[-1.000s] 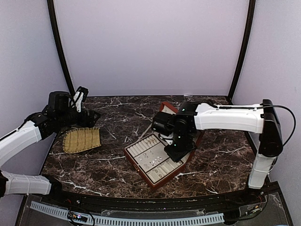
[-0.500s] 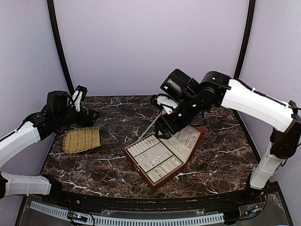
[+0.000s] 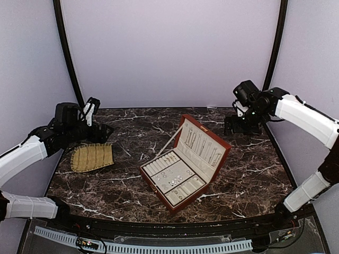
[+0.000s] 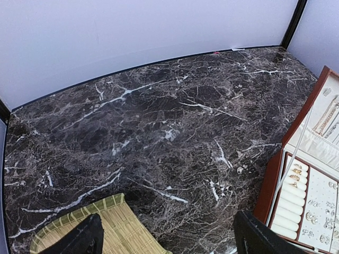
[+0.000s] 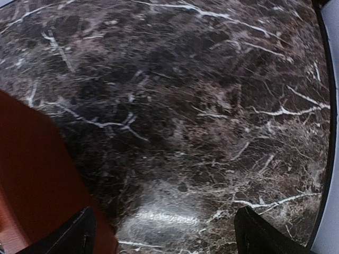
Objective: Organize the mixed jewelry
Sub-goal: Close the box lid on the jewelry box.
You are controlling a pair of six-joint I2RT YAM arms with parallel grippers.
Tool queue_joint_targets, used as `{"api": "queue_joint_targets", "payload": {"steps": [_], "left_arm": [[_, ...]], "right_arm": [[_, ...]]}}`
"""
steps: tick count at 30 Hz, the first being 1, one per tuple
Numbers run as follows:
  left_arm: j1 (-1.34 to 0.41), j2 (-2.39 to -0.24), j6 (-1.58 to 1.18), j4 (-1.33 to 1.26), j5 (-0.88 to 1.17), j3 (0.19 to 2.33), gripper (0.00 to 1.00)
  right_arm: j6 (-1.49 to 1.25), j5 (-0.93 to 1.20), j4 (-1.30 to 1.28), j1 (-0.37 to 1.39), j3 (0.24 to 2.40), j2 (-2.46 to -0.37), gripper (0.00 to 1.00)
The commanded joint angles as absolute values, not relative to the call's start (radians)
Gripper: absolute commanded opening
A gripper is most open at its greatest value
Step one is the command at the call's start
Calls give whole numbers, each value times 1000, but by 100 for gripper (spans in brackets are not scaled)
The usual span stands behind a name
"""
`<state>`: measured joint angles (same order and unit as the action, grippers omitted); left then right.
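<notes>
While the arms hover at opposite sides of the table (image 3: 254, 174), the left gripper (image 4: 167, 228) and right gripper (image 5: 165, 221) gape wide, empty; the jewelry (image 3: 170, 177) lies inside the open box (image 3: 156, 189), mid-table.

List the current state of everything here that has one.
Jewelry box: open, lid propped up.
Mixed jewelry: small pieces sitting in the box's tray compartments.
Chains: lying against the lid lining.
Woven mat: lying flat, nothing seen on it.
Left arm: jaws open, empty, above the mat's far edge.
Right arm: jaws open, empty, back right, apart from the box.
</notes>
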<state>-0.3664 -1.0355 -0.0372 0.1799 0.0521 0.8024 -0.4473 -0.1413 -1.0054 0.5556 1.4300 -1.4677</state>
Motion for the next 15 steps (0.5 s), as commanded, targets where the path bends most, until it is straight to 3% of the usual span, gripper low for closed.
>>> {"api": "queue_joint_targets", "payload": {"steps": [1,5,11,14,15], "left_arm": [[-362,-1033,-19,166,59,804,88],[-362,-1041,-17,167,57,806,87],[-363,-1044,-9,163,81,804,88],[-363,-1046,-6,158,120,804,88],[-363,-1047,-6,156,148,803,88]], "right_arm": [[-468,-122,-938,535,1322,-1459,90],[-420,-34,-899,588,1264,-1446,89],[-369,93,-819,800,1266,-1415,91],[-382,106,-777,892,1259,-1418,93],[-397,99,-766,914,1253,-1422,98]]}}
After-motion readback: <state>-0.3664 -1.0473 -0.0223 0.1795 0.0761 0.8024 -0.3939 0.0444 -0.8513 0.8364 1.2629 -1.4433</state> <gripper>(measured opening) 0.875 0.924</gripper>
